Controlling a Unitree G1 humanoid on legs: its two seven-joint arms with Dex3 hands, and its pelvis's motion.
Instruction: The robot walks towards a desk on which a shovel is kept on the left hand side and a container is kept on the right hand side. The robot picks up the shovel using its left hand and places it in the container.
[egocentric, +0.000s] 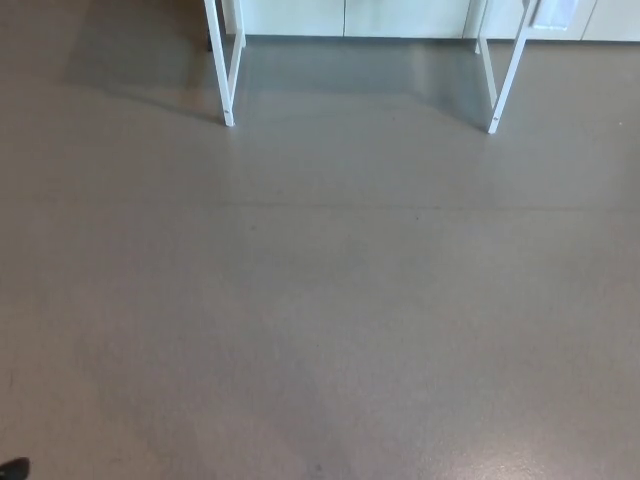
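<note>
Only the lower legs of a white desk show at the top of the head view: a left pair of legs (228, 70) and a right pair of legs (505, 75). The desktop, the shovel and the container are cut off above the picture's top edge. Neither of my hands shows. A small black tip (14, 468) sits at the bottom left corner; I cannot tell what it is.
Grey floor (320, 300) stretches from me to the desk legs. A white wall or cabinet base (350, 18) runs behind the desk. A shadow lies on the floor under and to the left of the desk.
</note>
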